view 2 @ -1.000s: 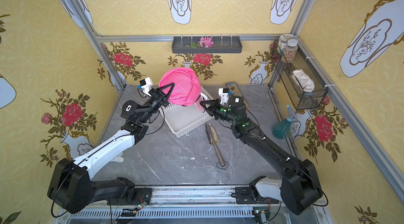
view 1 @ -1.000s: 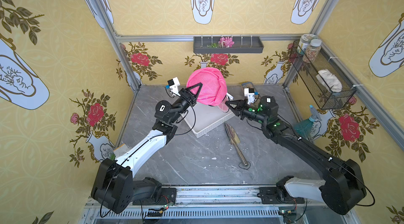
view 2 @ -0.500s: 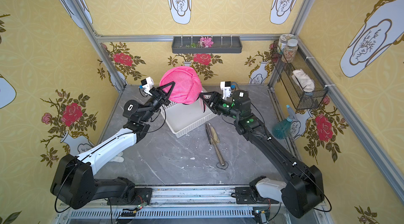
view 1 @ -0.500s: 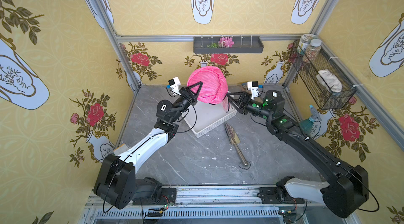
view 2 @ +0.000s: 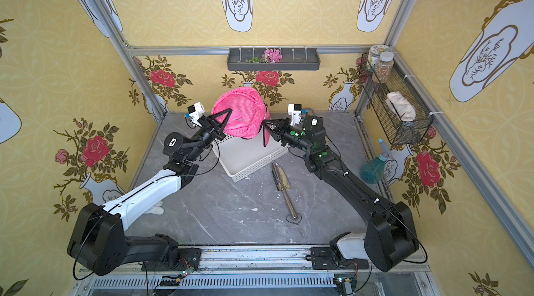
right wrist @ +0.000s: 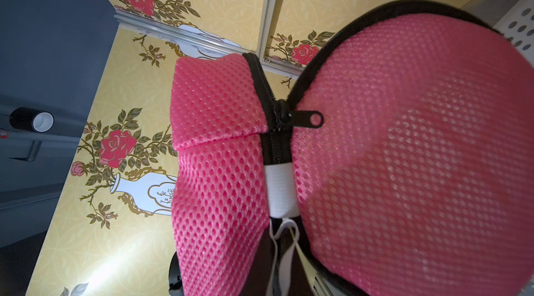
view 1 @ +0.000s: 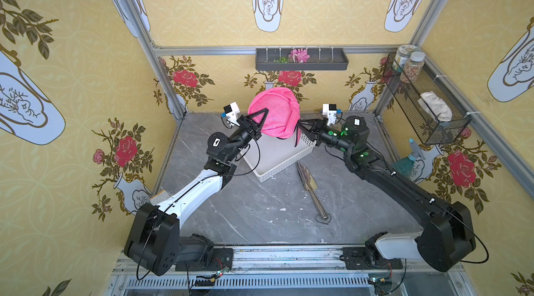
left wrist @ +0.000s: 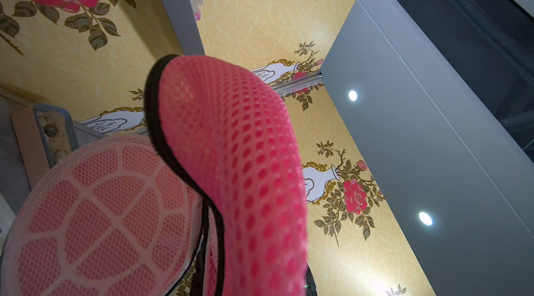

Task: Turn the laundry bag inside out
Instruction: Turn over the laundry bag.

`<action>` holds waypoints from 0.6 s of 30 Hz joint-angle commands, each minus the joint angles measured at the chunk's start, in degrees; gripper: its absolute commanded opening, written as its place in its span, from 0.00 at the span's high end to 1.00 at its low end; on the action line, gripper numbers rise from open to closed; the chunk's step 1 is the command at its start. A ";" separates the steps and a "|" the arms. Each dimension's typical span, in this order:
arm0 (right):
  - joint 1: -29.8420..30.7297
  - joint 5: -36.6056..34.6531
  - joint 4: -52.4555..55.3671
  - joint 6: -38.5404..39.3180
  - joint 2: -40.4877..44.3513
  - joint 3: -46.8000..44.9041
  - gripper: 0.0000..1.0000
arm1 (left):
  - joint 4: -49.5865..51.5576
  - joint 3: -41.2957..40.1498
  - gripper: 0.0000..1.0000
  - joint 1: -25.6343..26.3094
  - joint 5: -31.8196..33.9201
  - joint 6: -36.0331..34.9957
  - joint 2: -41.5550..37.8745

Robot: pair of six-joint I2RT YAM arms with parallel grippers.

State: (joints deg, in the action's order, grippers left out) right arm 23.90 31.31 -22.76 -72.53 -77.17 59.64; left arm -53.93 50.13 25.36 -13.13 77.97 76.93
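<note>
The laundry bag (view 1: 274, 112) (view 2: 239, 112), pink mesh with black zipper trim, hangs domed in the air above the white basket (view 1: 277, 164) (view 2: 251, 168). My left gripper (view 1: 264, 114) (view 2: 228, 114) is shut on its left edge. My right gripper (view 1: 297, 132) (view 2: 264, 132) is closing on its right edge. The left wrist view shows a fold of the laundry bag (left wrist: 245, 164) with black trim, and fabric hides the jaws. In the right wrist view the laundry bag (right wrist: 404, 150) fills the middle and right, with the zipper pull (right wrist: 307, 119) and white tab (right wrist: 281, 187) running down into the jaws.
A garden trowel (view 1: 310, 187) lies on the grey floor, right of the basket. A teal spray bottle (view 1: 407, 161) stands by the right wall under a black wire rack (view 1: 427, 106). A dark shelf (view 1: 300, 60) hangs on the back wall.
My right gripper opened slightly and is closing again on the bag's right edge. The left gripper kept its hold.
</note>
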 commanded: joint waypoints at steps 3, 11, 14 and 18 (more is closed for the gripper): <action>-0.99 -1.09 -3.25 -0.62 1.20 -1.92 1.00 | -4.03 -0.08 1.00 -0.06 -0.51 1.24 -0.15; -2.30 -3.45 -1.25 1.02 1.06 -7.49 1.00 | -5.59 0.19 1.00 0.03 -2.25 5.56 -1.11; -1.64 -3.51 -1.80 1.33 -0.89 -8.85 1.00 | -6.98 0.06 1.00 0.04 -2.07 5.40 -1.58; -0.12 -4.67 -3.06 1.74 -3.36 -10.29 1.00 | -10.21 0.28 1.00 -0.01 -1.85 7.37 -0.56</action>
State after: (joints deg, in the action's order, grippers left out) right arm 23.40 29.98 -25.52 -71.92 -79.46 49.95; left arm -55.46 50.13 25.52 -15.25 83.07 75.92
